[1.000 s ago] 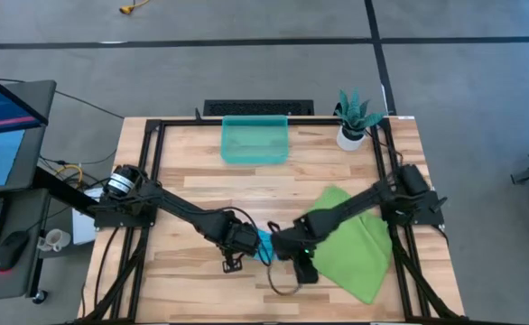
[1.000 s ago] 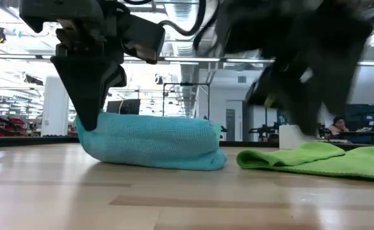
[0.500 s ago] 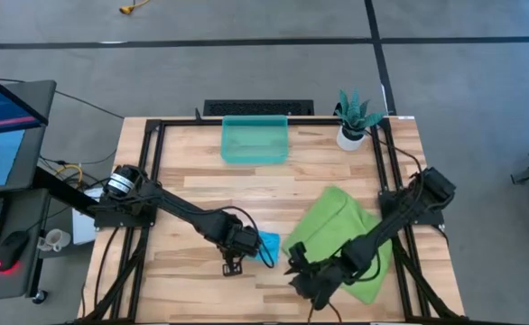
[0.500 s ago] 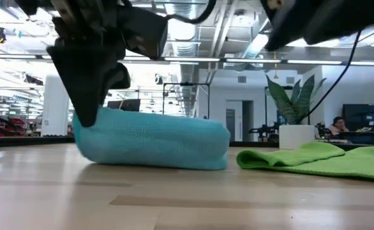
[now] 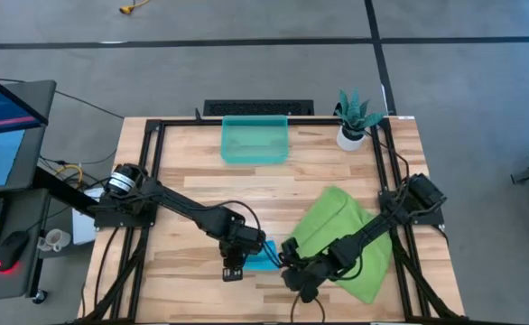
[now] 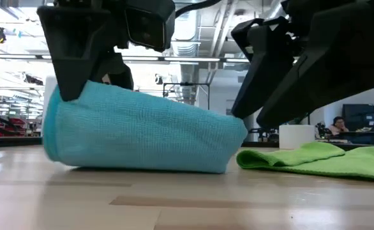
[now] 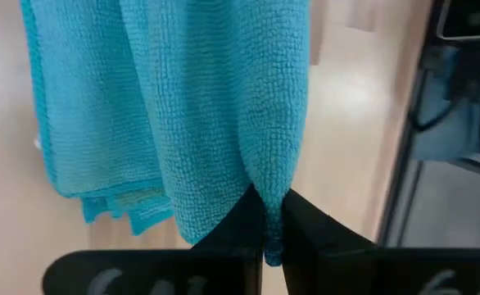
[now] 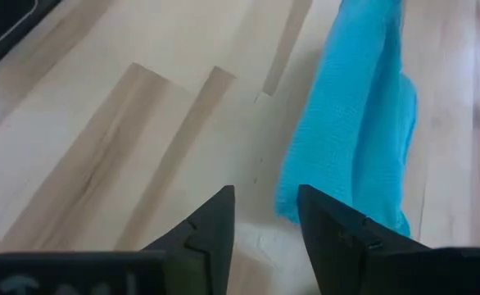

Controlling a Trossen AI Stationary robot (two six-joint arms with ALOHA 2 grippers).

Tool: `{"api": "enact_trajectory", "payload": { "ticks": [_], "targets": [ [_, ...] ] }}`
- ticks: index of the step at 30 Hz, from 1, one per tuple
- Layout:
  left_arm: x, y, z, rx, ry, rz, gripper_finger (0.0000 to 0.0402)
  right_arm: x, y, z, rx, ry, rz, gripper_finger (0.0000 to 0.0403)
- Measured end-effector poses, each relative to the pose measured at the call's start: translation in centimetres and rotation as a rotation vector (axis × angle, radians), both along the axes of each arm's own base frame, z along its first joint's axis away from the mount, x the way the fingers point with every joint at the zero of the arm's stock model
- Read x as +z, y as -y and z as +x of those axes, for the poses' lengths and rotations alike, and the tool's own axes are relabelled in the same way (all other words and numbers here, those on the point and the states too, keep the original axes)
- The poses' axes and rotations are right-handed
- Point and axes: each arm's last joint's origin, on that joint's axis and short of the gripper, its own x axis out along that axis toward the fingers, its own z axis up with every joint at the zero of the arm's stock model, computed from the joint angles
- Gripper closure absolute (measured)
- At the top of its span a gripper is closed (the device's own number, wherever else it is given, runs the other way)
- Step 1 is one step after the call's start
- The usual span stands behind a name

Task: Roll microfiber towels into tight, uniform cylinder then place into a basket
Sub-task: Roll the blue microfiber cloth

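The sky-blue microfiber towel (image 6: 142, 137), rolled into a loose cylinder, lies on its side on the wooden table (image 5: 183, 181) near the front edge. My left gripper (image 7: 266, 238) is shut on its left end. My right gripper (image 8: 264, 221) stands open just off the roll's right end (image 8: 346, 164), nothing between its fingers; I cannot tell whether a finger touches the cloth. The lime-green towel (image 5: 346, 236) lies spread flat to the right, partly under my right arm. The teal basket (image 5: 255, 140) sits at the far middle. My left gripper pinches a fold of the blue towel (image 7: 266, 197) between its two fingertips, at the roll's left end (image 6: 62, 105). The fingers come from above, slanting down. The roll rests on the table along its underside, with loose layered edges (image 7: 117, 205) beside the pinched fold.
A white pot with a green plant (image 5: 353, 122) stands at the far right corner. A black frame (image 5: 152, 135) runs round the table. Bare wood lies between the towels and the basket. A desk with a monitor (image 5: 3, 108) stands left of the table.
My right gripper swung up and away toward the near right, then came back down to the blue roll's right end, its wrist rolled. My left gripper turned, keeping its hold, and the roll's left end swung toward the near edge.
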Motion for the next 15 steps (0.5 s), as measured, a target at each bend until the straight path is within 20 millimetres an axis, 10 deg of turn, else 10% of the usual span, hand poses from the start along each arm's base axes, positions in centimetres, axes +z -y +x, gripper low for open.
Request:
{"api": "enact_trajectory", "payload": {
  "ticks": [15],
  "targets": [
    [0.0,-1.1,0.4,0.034,-0.013,-0.031,0.0393,0.1,2.1,1.5,-0.027,0.021,-0.024,0.0197]
  ]
}}
